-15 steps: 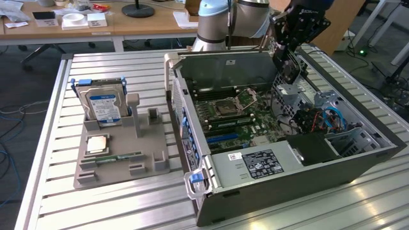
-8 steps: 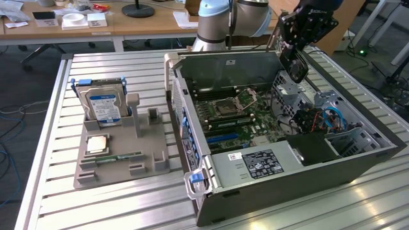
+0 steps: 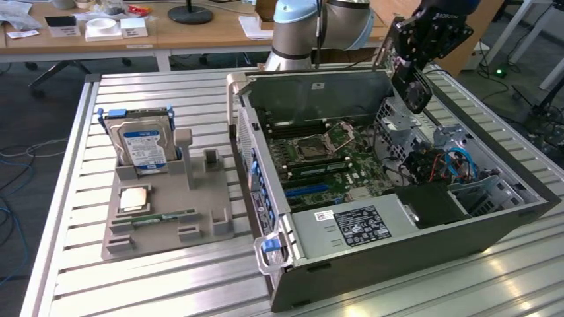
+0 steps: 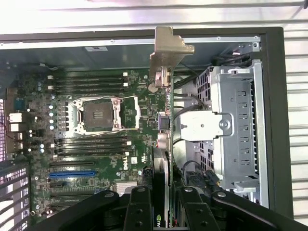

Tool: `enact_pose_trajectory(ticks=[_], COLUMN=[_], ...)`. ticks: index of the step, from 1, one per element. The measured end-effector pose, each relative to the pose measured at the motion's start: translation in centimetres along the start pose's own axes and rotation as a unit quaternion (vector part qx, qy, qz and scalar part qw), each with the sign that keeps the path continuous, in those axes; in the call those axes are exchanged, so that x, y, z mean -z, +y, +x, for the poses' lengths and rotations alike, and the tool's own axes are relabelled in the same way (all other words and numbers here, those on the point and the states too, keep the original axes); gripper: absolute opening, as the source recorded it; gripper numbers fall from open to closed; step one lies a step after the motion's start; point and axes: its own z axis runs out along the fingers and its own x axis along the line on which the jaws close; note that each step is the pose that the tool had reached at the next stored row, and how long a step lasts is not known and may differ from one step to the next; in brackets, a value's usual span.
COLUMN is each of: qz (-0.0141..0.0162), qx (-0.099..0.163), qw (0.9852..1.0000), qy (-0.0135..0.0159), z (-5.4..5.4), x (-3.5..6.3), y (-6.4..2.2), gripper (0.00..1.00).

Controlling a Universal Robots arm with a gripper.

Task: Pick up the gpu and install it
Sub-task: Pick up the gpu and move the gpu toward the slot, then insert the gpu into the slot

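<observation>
- On the slatted metal table (image 3: 176, 284) lies the open PC case (image 3: 414, 247), on its side, lid off, motherboard (image 3: 339, 155) facing up.
- To the exterior view's left of the case is a grey parts tray (image 3: 168, 228) w/ the silver hard drive (image 3: 141, 148) standing at its far end.
- Gripper (image 3: 418, 61) hangs over the case's far corner on the exterior view's right, above the drive cage (image 4: 236, 130).
- Jaws are closed on the gpu (image 3: 411, 89) — card pinched near one end, held clear of the board, not seated.
- Key relation: in the wrist view the card shows edge-on, a thin line running from between the fingers (image 4: 139, 209) out to its metal bracket (image 4: 169, 45) at the other end.
- Blue slot (image 3: 308, 191) sits nearer & toward the exterior view's left of the card — gpu looks off to its far-right side, not over it.
- Card's line appears crosswise to the slot's length, though I can't tell if that's true angle or just the view.
</observation>
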Motion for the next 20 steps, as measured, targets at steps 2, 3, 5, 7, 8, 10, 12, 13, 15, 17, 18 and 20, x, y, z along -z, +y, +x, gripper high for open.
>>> enact_pose_trajectory(ticks=[2, 3, 5, 7, 8, 10, 12, 13, 15, 17, 18, 20], qz=[0.0000, 0.0000, 0.0000, 0.0000, 0.0000, 0.0000, 0.0000, -0.0001, -0.0001, -0.0001, -0.0001, -0.0001], qx=[0.000, 0.000, 0.001, 0.003, 0.003, 0.003, 0.003, 0.003, 0.003, 0.004, 0.004, 0.006], qw=[1.0000, 1.0000, 1.0000, 1.0000, 1.0000, 1.0000, 1.0000, 1.0000, 1.0000, 1.0000, 1.0000, 1.0000], qy=[0.0000, 0.0000, 0.0001, 0.0003, 0.0003, 0.0003, 0.0003, 0.0003, 0.0003, 0.0004, 0.0004, 0.0006], z=[-0.22, -0.38, -0.53, -0.63, -0.63, -0.64, -0.63, -0.63, -0.63, -0.63, -0.63, -0.63], x=[0.00, -0.01, -0.02, -0.02, -0.02, -0.02, -0.02, -0.02, -0.02, -0.02, -0.02, -0.02], y=[0.01, 0.02, 0.04, 0.04, 0.04, 0.04, 0.04, 0.04, 0.04, 0.04, 0.04, 0.04], gripper=[0.26, 0.26, 0.26, 0.26, 0.26, 0.26, 0.26, 0.26, 0.26, 0.26, 0.26, 0.26])
